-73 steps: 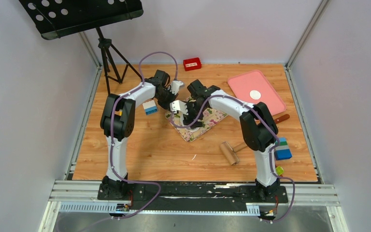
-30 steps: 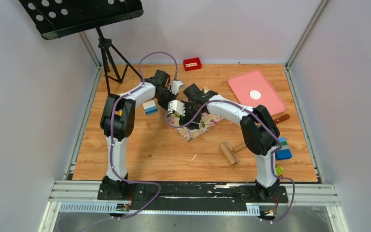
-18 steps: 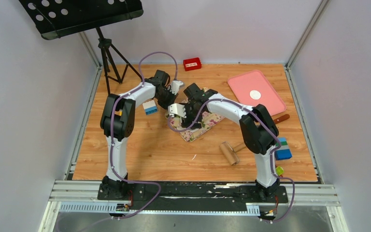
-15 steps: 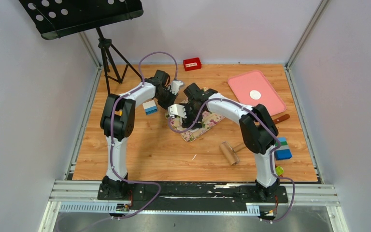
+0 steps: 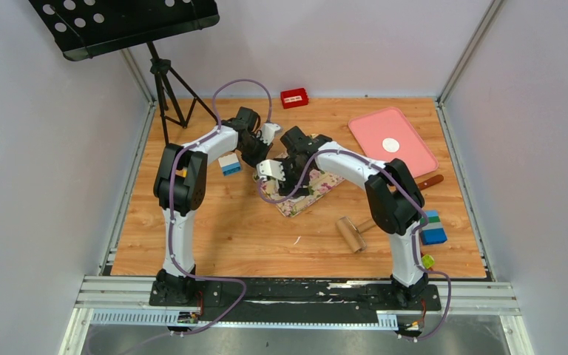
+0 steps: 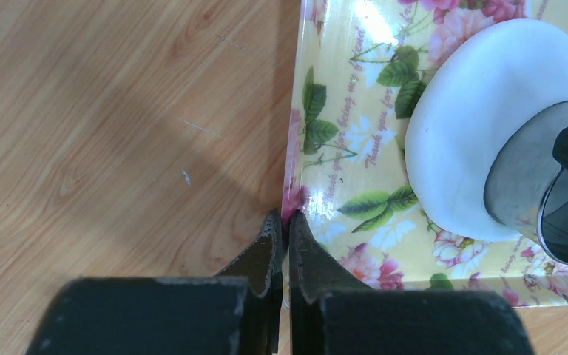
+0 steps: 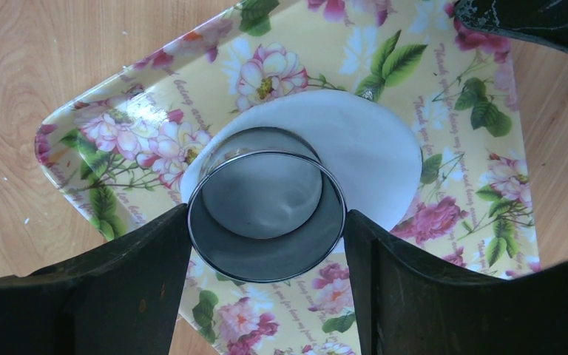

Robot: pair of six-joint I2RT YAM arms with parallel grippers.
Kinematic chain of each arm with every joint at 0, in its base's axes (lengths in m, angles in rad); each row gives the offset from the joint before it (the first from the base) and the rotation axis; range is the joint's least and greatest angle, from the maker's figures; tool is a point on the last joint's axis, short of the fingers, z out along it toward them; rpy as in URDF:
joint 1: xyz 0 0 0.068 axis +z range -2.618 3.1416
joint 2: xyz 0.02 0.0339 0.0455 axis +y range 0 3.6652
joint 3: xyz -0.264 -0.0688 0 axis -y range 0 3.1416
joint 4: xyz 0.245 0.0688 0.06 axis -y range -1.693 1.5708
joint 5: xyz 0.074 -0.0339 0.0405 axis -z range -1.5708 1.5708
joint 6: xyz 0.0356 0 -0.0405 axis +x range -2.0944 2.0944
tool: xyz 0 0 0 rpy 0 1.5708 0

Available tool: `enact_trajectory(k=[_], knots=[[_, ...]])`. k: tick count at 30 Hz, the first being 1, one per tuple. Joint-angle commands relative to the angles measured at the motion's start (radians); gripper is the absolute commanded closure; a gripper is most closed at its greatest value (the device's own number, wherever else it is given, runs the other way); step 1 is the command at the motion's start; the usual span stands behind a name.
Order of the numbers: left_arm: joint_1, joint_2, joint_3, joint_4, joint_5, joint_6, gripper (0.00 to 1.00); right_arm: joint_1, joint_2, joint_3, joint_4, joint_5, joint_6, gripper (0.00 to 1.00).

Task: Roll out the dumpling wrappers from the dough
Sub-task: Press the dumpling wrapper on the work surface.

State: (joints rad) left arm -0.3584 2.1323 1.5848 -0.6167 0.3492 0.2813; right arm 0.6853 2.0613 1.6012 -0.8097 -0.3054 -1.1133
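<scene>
Dough [image 7: 373,151], already flattened into a smooth white round sheet, lies on the floral tray [image 7: 455,111] at the centre of the right wrist view, and the metal ring cutter [image 7: 266,260] stands over its lower-left part. The right gripper [image 7: 266,222] grasps that cutter, one black finger against each side of the ring. Whether the rim has bitten through the sheet or only rests on it, I cannot tell. In the left wrist view the left gripper [image 6: 284,228] is closed on the tray's left edge, pinching it between its tips near the lower corner, seemingly steadying it. Further out in the top view, the rolling pin [image 5: 353,234] lies idle on the wooden table [image 5: 222,229], to the lower right of the tray. At the upper right, the pink tray [image 5: 414,151] holds one finished dumpling wrapper [image 5: 390,145]. So rolling looks done for this sheet, and one disc is banked. What remains, by my reading, is pressing this cut, freeing the disc, carrying it to the pink tray, and working whatever scrap is left.
</scene>
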Motion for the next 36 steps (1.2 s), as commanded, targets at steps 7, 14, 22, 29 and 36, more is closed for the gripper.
enact_trajectory(k=[7, 14, 22, 29, 36], knots=[[-0.007, 0.041, -0.055, -0.063, -0.078, -0.01, 1.0, 0.013, 0.089, -0.072, -0.045, 0.124, 0.237, 0.43], [-0.007, 0.038, -0.057, -0.061, -0.084, -0.012, 1.0, 0.019, 0.094, -0.085, -0.028, 0.202, 0.342, 0.43], [-0.006, 0.04, -0.056, -0.061, -0.09, -0.012, 1.0, 0.02, 0.101, -0.073, -0.04, 0.228, 0.411, 0.43], [-0.007, 0.042, -0.055, -0.061, -0.092, -0.015, 1.0, 0.022, 0.103, -0.062, -0.048, 0.247, 0.435, 0.41], [-0.006, 0.043, -0.054, -0.06, -0.094, -0.015, 1.0, 0.029, 0.09, -0.038, -0.044, 0.249, 0.428, 0.33]])
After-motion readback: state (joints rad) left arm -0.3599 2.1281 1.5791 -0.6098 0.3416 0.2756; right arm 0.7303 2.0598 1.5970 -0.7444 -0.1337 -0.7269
